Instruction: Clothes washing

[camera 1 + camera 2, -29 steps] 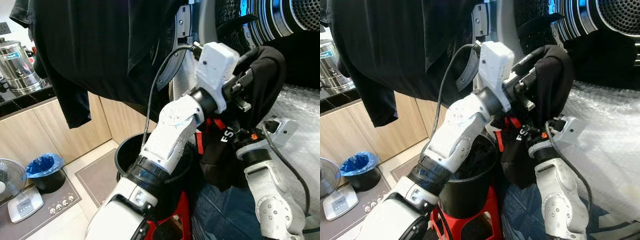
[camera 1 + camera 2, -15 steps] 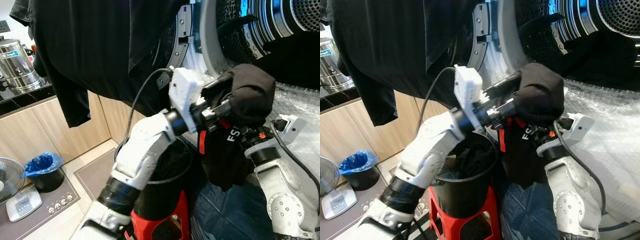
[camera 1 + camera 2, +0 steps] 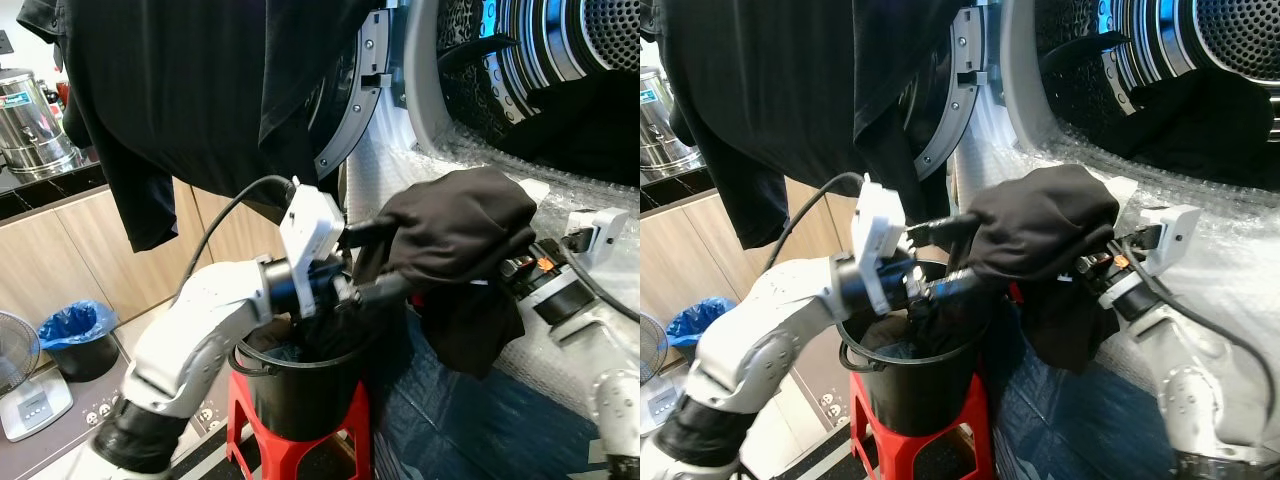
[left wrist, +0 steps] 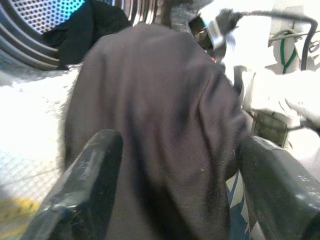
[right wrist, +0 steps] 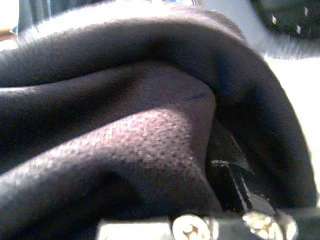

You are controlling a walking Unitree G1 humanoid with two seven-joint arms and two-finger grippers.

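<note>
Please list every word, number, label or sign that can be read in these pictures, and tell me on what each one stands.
No text here can be read.
Steel urn: a small bluish label near its top, too small to read.
Black garment, draped over the right hand beside the black bucket: no lettering shows on it.
Washing machine door ring: no marking to read.

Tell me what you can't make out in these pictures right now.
- Right gripper: buried under the black garment in the eye views; whether it is open or shut is unclear.
- Black bucket contents: dark, and blocked by the left gripper.
- Washer drum: cut off by the frame edge.
- Right wrist view: blurred cloth.
</note>
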